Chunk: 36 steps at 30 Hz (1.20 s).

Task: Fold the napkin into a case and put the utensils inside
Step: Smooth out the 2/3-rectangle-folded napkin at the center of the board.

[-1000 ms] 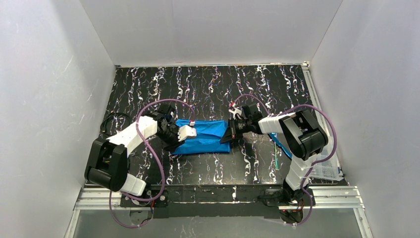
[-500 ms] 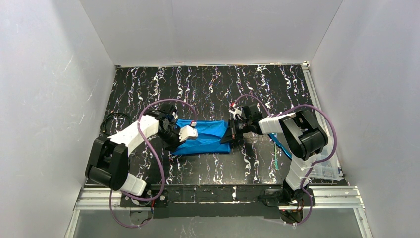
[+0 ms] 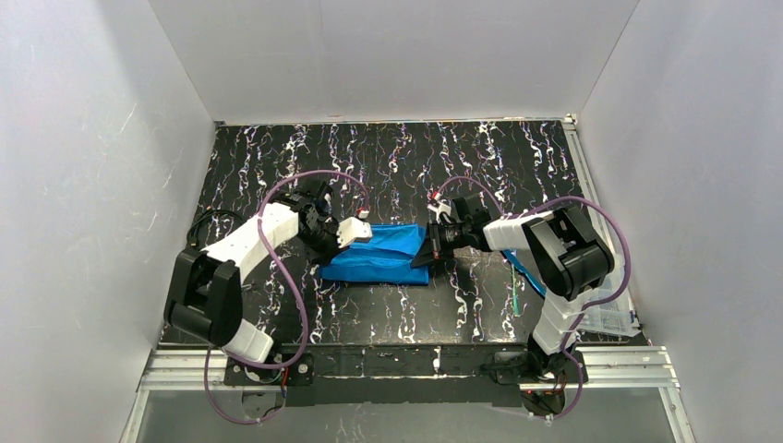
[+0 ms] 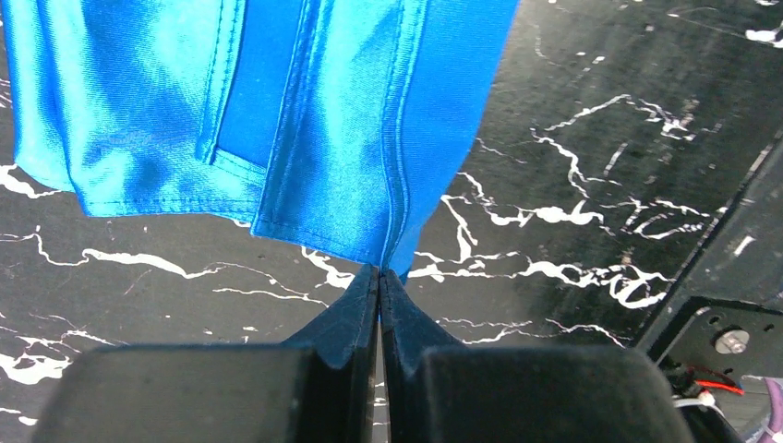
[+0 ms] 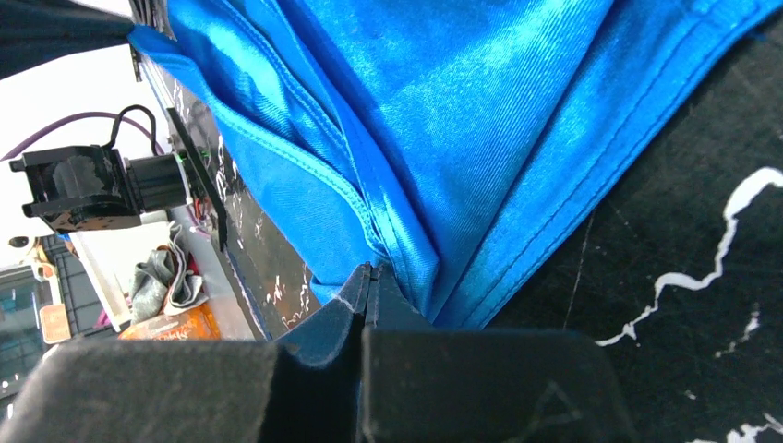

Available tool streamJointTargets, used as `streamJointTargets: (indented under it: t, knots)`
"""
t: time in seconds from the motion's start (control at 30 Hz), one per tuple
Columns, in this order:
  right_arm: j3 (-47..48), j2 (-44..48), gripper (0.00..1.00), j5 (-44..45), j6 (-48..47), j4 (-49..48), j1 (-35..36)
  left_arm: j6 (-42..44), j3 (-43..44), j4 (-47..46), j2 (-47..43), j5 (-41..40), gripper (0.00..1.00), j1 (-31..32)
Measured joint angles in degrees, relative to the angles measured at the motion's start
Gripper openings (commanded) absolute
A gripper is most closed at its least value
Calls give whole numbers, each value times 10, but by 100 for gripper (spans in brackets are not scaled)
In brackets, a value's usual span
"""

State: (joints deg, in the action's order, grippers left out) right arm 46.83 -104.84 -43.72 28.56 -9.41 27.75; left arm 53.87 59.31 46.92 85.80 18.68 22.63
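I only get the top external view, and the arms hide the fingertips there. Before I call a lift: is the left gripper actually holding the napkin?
Observer: Yes. In the left wrist view, the left gripper is shut, and a hemmed corner of the napkin runs right into its tips.
Operator: And the right side?
Observer: The right wrist view shows the right gripper shut too, pinching a bunch of gathered folds at the cloth's edge.
Operator: Is the left end a single layer?
Observer: No. Several stitched hems lie side by side near that corner, so the cloth is layered there.
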Motion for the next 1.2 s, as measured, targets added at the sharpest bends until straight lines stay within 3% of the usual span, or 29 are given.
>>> streamJointTargets:
  t: [0.7,1.0,1.2]
  knots:
    - [-10,10,2,-14,-3,-6,-2,-17,47,-82,111,-50,0,-19]
    - [-10,17,24,-11,-10,14,-7,-10,43,-113,145,-65,0,-36]
    - [-9,87,26,27,-29,64,-7,-12,44,-116,151,-63,0,-37]
